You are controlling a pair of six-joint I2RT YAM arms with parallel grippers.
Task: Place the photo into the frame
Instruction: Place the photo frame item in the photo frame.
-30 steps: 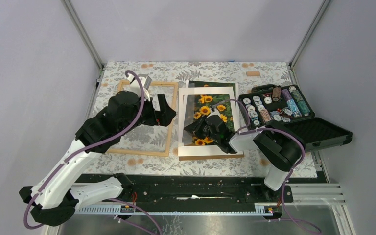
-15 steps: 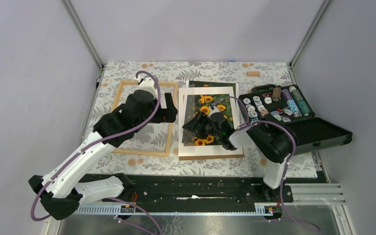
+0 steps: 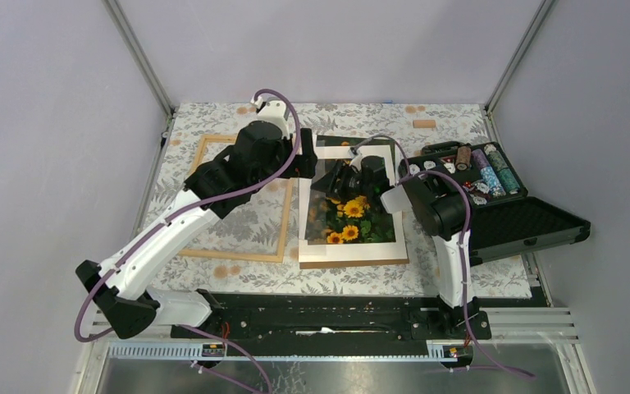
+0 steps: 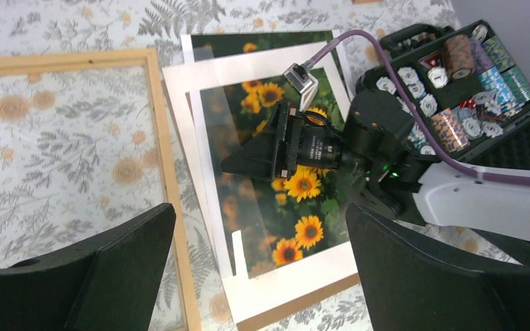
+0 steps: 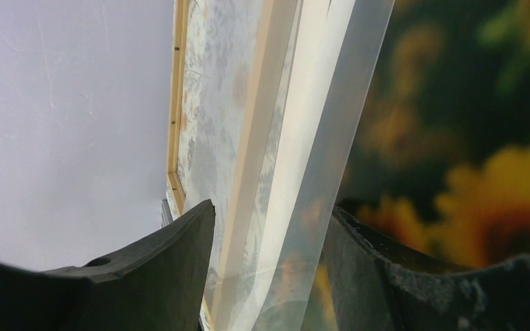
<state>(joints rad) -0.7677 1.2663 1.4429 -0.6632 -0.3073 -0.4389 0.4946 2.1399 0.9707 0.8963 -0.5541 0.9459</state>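
1. The photo [image 3: 359, 222] lies flat, face up, on a white mat [image 3: 353, 252]. The mat rests on a brown board [image 3: 353, 264] whose near edge shows below it.
2. This stack sits on the patterned table [image 3: 459, 115], between the frame [image 3: 230, 256] on its left and an open black case [image 3: 533, 222] of chips [image 3: 459, 176] on its right.
3. The right gripper [image 4: 229, 165] reaches across the far half of the photo, with its tips pointing toward the frame. They are low over the photo's left edge.
4. In the right wrist view its fingers [image 5: 145, 269] stand a narrow gap apart. The edge of a clear sheet [image 5: 317, 172] runs through that gap. The blurred sunflowers are on one side and the frame's pale wood on the other. I cannot make out the fingers pressing on the sheet.
5. The left gripper [image 4: 259, 214] hangs above the stack's far left corner, looking down on the photo and the right gripper. Its jaws are spread wide and hold nothing.
6. The photo's long axis runs from the near edge of the table toward the far edge, roughly parallel to the frame's long sides. It sits slightly askew on the mat.
7. The frame lies flat with its long axis running the same way. Its right rail is just beside the mat's left edge, and the table pattern shows through its middle.
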